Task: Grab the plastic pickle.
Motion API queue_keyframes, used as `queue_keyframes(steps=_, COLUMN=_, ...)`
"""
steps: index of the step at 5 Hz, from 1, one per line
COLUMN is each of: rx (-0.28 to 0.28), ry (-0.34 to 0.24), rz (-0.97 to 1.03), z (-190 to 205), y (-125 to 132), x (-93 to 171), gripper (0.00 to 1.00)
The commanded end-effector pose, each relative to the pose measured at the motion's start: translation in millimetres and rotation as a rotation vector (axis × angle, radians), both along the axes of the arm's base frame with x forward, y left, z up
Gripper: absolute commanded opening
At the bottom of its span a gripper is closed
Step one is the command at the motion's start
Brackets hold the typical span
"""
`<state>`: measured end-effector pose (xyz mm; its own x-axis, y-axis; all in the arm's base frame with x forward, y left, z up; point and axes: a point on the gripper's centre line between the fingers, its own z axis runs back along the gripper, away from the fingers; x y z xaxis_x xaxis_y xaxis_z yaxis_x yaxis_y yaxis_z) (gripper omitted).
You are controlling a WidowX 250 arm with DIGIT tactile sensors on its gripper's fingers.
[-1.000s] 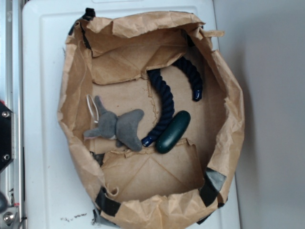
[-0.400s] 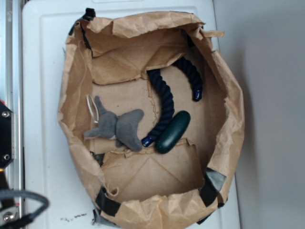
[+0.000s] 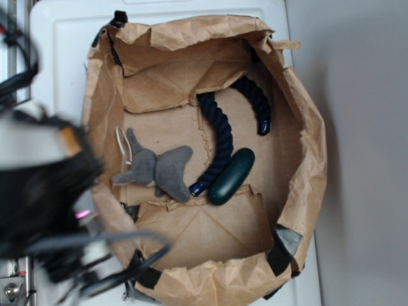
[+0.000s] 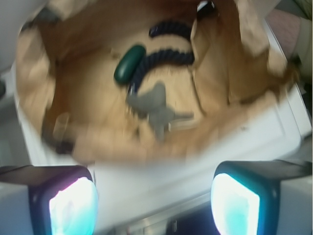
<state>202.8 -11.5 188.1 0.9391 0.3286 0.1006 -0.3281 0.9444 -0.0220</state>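
Note:
The plastic pickle is a glossy dark green oblong lying on the floor of a brown paper-lined box, just right of the lower end of a navy rope. In the wrist view the pickle lies far ahead, beside the rope. My gripper is open, its two glowing pads wide apart with nothing between them, held over the white surface outside the box's edge. In the exterior view the arm is a dark blur at the left, outside the box.
A grey plush elephant lies left of the rope's lower end, and shows as the elephant nearer to me than the pickle. The box has crumpled raised paper walls. It rests on a white board. A metal rail runs along the left.
The arm has swept into the exterior view from the lower left and now blurs across the left side beside the box. The pickle, rope and elephant have not moved.

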Motion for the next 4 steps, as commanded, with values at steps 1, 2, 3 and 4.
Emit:
queue_keyframes(steps=1, rx=-0.064, ry=-0.07, rz=0.095, z=7.9, y=31.9, x=77.5, gripper=1.0)
queue_keyframes(steps=2, rx=0.024, ry=-0.28, rz=0.34, z=11.9, y=18.1, x=50.1, gripper=1.0)
queue_keyframes(steps=3, rx=0.024, ry=-0.28, rz=0.34, z=11.9, y=18.1, x=50.1, gripper=1.0)
queue_keyframes(steps=4, rx=0.024, ry=-0.28, rz=0.34, z=11.9, y=18.1, x=50.1, gripper=1.0)
